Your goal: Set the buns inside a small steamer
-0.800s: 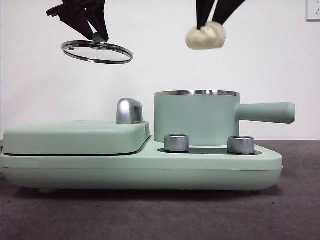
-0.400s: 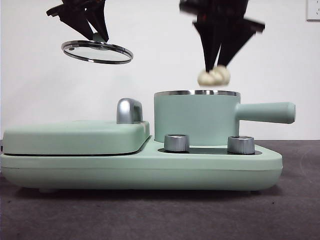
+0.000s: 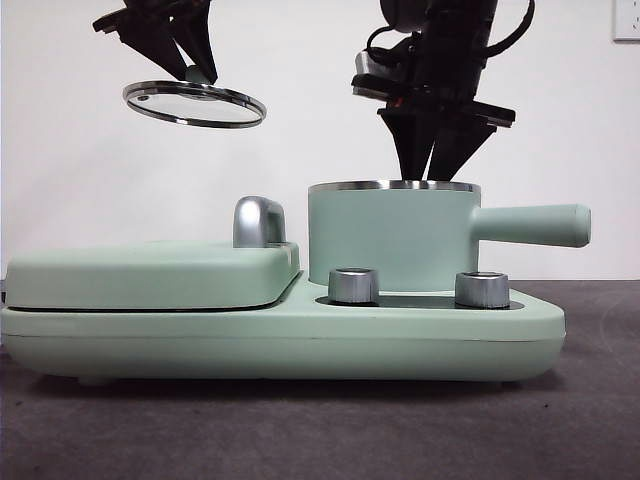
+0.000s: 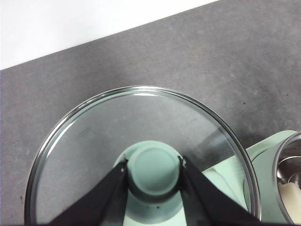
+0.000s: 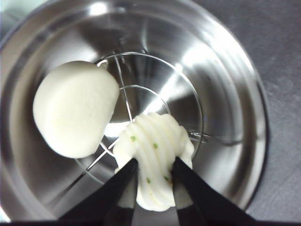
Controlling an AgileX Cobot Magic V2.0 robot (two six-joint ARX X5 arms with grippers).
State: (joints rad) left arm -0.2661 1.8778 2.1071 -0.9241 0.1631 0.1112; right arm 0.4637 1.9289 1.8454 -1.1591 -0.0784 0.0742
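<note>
The small mint-green steamer (image 3: pixel 392 238) stands on the right of the appliance, lid off. My right gripper (image 5: pixel 154 175) reaches down into it (image 3: pixel 432 165) and is shut on the twisted bun with green specks (image 5: pixel 153 160), held just over the wire rack. The smooth plain bun (image 5: pixel 74 108) lies inside the steel pot (image 5: pixel 235 94) beside it. My left gripper (image 4: pixel 153 175) is shut on the green knob (image 4: pixel 154 168) of the glass lid (image 3: pixel 195 103), holding it high at the upper left. Both buns are hidden in the front view.
The flat mint-green lidded griddle (image 3: pixel 150 272) with a chrome handle (image 3: pixel 258 222) fills the appliance's left half. Two steel knobs (image 3: pixel 353 285) (image 3: pixel 482 289) sit in front of the steamer. The steamer's straight handle (image 3: pixel 535 224) points right. Grey tabletop (image 3: pixel 320 430) lies around.
My right gripper has come down with the twisted bun from high above the steamer into its opening; the bun has dropped out of the front view. The left gripper and lid have not moved.
</note>
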